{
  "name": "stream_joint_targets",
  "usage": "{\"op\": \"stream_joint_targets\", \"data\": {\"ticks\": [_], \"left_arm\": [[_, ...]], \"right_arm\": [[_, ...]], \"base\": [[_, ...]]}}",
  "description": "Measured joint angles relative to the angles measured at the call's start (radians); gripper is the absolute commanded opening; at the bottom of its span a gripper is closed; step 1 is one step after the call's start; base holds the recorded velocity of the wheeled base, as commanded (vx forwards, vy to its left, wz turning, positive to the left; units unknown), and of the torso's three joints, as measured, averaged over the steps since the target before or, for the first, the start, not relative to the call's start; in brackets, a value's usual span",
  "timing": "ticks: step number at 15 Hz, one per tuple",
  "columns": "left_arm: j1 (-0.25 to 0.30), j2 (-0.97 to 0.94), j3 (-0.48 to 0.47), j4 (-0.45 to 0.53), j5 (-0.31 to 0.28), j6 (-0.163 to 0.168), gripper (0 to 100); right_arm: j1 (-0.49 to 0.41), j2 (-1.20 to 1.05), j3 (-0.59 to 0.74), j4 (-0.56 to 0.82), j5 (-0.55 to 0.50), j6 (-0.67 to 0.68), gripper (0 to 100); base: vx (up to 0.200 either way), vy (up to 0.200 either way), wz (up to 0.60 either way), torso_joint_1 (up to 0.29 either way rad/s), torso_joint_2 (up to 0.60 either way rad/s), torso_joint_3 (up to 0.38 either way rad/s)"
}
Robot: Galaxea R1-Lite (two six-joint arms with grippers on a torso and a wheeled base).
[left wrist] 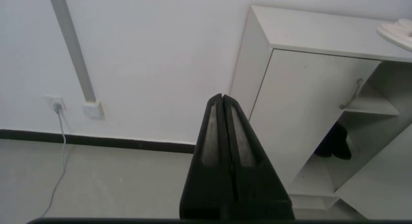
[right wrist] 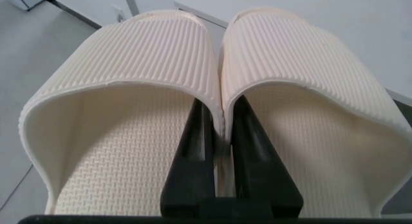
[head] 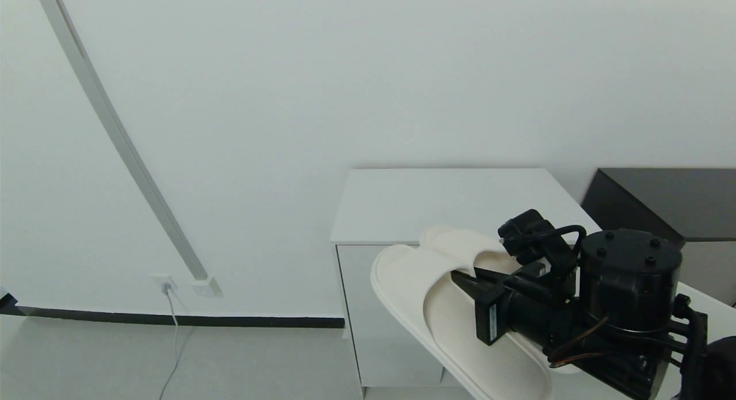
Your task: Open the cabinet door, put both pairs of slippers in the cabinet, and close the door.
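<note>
Right pincer (right wrist: 222,114) pinches the adjoining inner walls of one white slipper pair (right wrist: 154,63), held aloft just short of the cabinet (head: 437,199). Left pincer (left wrist: 223,105) is pressed together, empty. Cabinet door (left wrist: 309,114) ahead of it stands open. Judged outstanding: stowing the held pair, closing the door.

Counting each kind in view.
Two cream slippers (right wrist: 129,76) are making up one pair; one white cabinet (head: 443,202) is standing beside one dark unit (head: 667,199); one cable (head: 175,342) is hanging from one of two wall plates (head: 165,283); one left gripper (left wrist: 222,98) and one right gripper (right wrist: 222,108) are showing.
</note>
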Motion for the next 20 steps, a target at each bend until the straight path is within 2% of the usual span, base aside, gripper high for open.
{"op": "stream_joint_targets", "data": {"ticks": [8,20], "left_arm": [[0.0,0.0,0.0,0.0,-0.001,0.001,0],[0.0,0.0,0.0,0.0,-0.001,0.003,0]], "right_arm": [[0.001,0.001,0.0,0.0,-0.001,-0.001,0],[0.006,0.003,0.0,-0.001,-0.004,-0.001,0]], "base": [[0.0,0.0,0.0,0.0,0.0,0.0],[0.0,-0.2,0.0,0.002,0.0,0.002]]}}
